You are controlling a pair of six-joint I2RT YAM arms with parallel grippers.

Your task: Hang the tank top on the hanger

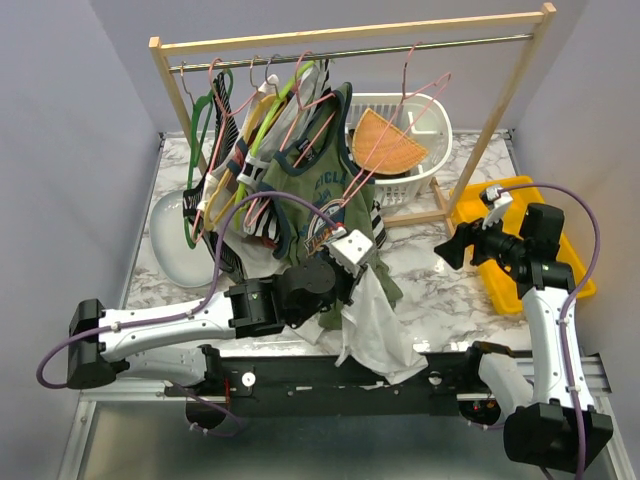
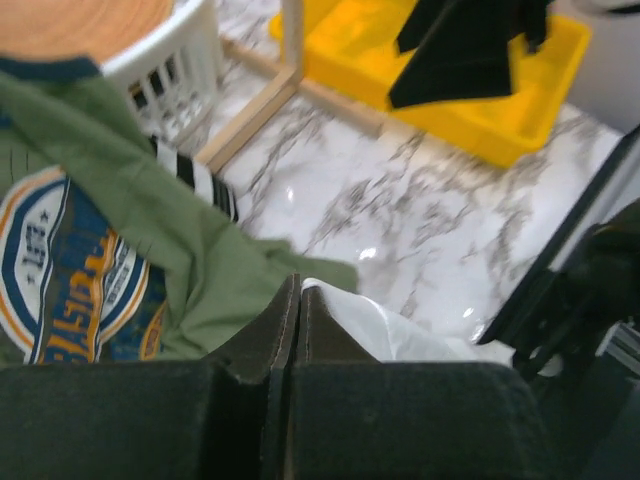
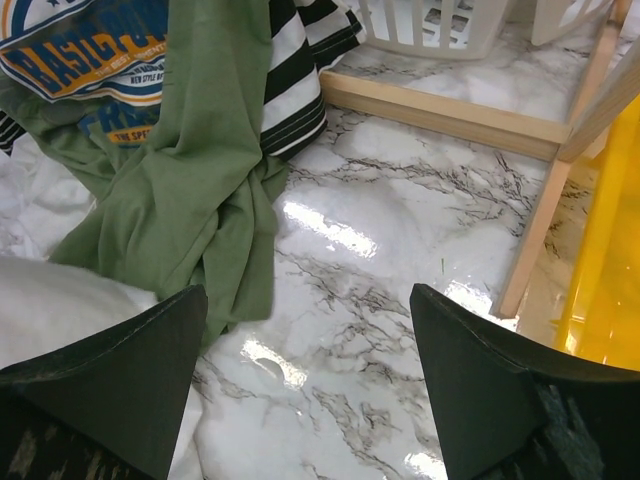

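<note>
My left gripper (image 1: 366, 268) is shut on an edge of the white tank top (image 1: 378, 330), which hangs limp from it down towards the table's near edge. In the left wrist view the closed fingertips (image 2: 298, 292) pinch the white cloth (image 2: 375, 330). Several thin pink wire hangers hang on the rail; one pink hanger (image 1: 425, 90) hangs alone at the right, in front of the basket. My right gripper (image 1: 452, 247) is open and empty, well above the marble right of the clothes. Its view shows the jaws wide apart (image 3: 305, 330) and a corner of the white top (image 3: 50, 300).
An olive-green printed top (image 1: 310, 190) and striped clothes (image 3: 300, 70) hang crowded at the rail's left. A white laundry basket (image 1: 435, 160) stands behind. A yellow bin (image 1: 555, 270) sits at the right, and the wooden rack foot (image 3: 440, 110) lies across the table. A white bowl (image 1: 170, 240) sits left.
</note>
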